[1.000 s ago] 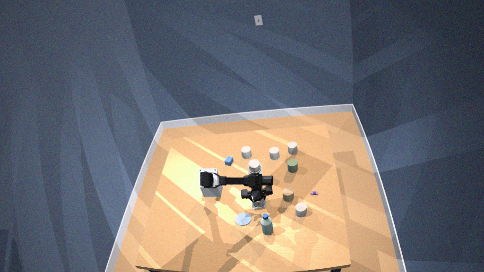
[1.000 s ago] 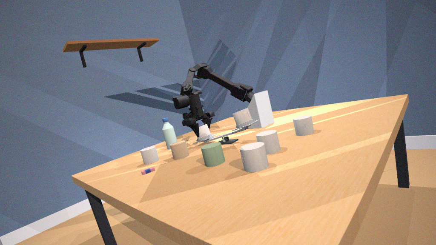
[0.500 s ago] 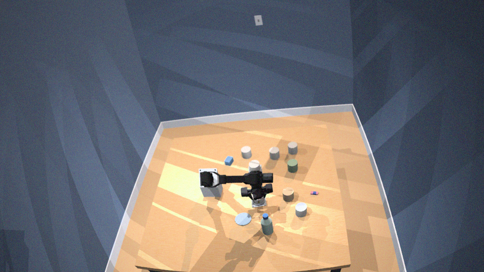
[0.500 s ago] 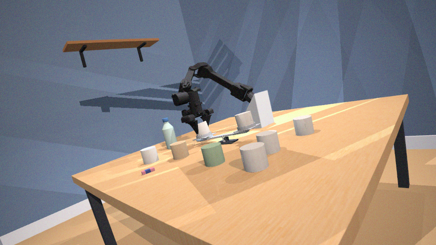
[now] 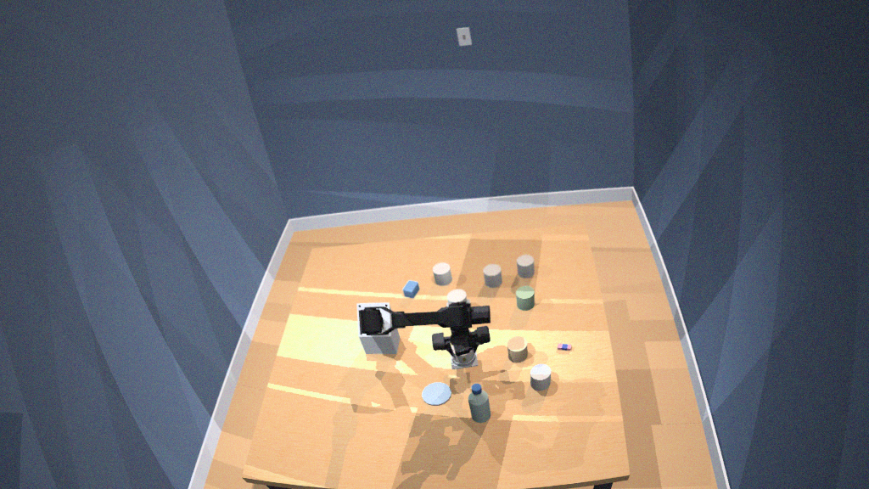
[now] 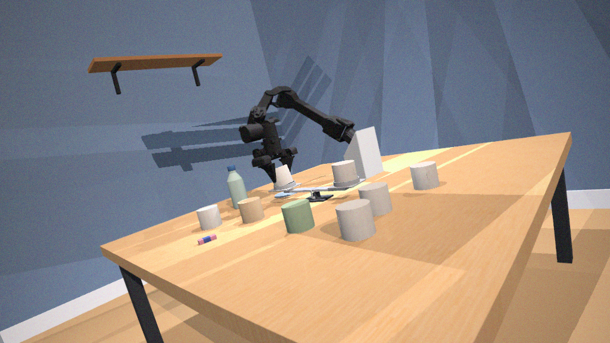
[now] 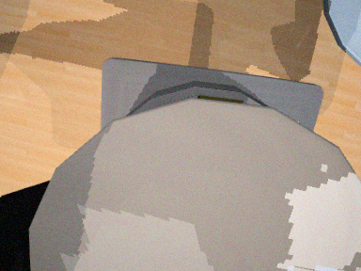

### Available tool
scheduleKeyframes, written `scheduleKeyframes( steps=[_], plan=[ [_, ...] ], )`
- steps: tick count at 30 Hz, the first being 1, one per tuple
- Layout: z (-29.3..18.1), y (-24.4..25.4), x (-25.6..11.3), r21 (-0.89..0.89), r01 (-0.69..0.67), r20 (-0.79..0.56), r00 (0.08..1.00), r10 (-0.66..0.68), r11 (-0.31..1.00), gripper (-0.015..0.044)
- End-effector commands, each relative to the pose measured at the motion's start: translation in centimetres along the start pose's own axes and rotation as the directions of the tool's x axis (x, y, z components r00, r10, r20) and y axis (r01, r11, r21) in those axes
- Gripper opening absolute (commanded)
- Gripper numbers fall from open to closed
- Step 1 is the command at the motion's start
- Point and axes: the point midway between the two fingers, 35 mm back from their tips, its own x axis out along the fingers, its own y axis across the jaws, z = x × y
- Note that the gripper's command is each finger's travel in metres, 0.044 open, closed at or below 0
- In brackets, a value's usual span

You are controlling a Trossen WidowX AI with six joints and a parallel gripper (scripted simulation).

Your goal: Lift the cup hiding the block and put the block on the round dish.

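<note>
My gripper (image 5: pixel 464 351) (image 6: pixel 282 172) points down and is shut on the pale cup (image 6: pixel 283 175) (image 7: pixel 197 165) at the dish-side end of the balance (image 6: pixel 317 188) (image 7: pixel 119 80). The cup is at its end plate; any gap beneath it is too small to tell. The beam looks near level. A thin dark yellowish strip (image 7: pixel 221 99) shows at the cup's far rim; I cannot tell if it is the block. The other pale cup (image 5: pixel 456 297) (image 6: pixel 344 171) stands on the opposite end. The round blue dish (image 5: pixel 436 393) (image 6: pixel 283 195) (image 7: pixel 349 21) holds nothing.
A bottle (image 5: pixel 479 406) (image 6: pixel 237 187) stands beside the dish. A tan cup (image 5: pixel 517 350) (image 6: pixel 251 210), a green cup (image 5: pixel 525 299) (image 6: pixel 298 216) and several pale cups stand around. A blue block (image 5: pixel 411 289) and a pink-and-blue piece (image 5: pixel 564 347) (image 6: pixel 207 239) lie on the table.
</note>
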Motion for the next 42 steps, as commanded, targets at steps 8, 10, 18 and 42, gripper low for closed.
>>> scheduleKeyframes(
  steps=[8,10,18,42],
  plan=[
    [0.0,0.5,-1.8,0.009,-0.016,-0.004,1.000,0.016,1.000,0.0000],
    [0.0,0.5,-2.0,0.009,-0.016,-0.004,1.000,0.016,1.000,0.0000],
    [-0.1,0.5,-3.0,0.009,-0.016,-0.005,1.000,0.016,1.000,0.0000],
    [-0.1,0.3,-6.1,0.008,-0.015,-0.004,1.000,0.015,1.000,0.0000]
  ],
)
